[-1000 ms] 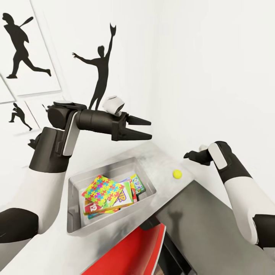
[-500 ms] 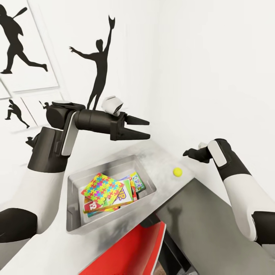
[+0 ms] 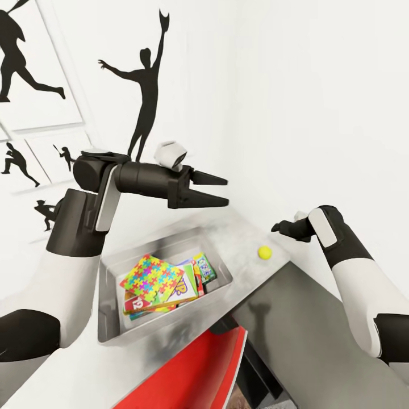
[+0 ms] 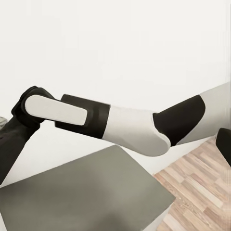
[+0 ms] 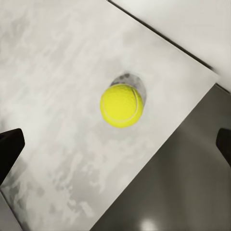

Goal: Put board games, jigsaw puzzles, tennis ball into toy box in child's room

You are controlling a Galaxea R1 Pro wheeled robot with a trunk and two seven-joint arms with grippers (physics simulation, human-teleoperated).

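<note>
The right pincer (image 3: 279, 228), black and two-fingered, hangs above the far corner of the long white-topped worktop (image 3: 250, 271), its fingers spread wide and holding nothing; in the right wrist view their dark tips sit at either edge of the picture with the small yellow-green tennis ball (image 5: 121, 105) lying between them and below. The ball rests on the worktop near its corner edge, apart from the pincer and well clear of the shallow light grey toy box (image 3: 109, 295).

The left pincer (image 3: 218, 191), also black, is held level above the far rim of the toy box, its fingers parted and empty, pointing toward the right arm.

Inside the toy box lies a stack: a thin square jigsaw puzzle (image 3: 152, 277) of yellow, blue, pink and green pieces on top, with the edges of flat printed board games (image 3: 203, 269) showing beneath and beside it. A red chair back (image 3: 199, 369) stands just in front of the worktop, and black athlete silhouettes (image 3: 145, 91) hang on the white wall.

The ball looks to be the last toy outside the box, so the step in hand is its pick-up. The next move calls for lowering the right pincer straight down until the fingers straddle the ball, then closing gently, since a round ball so near the edge could roll off if nudged.
</note>
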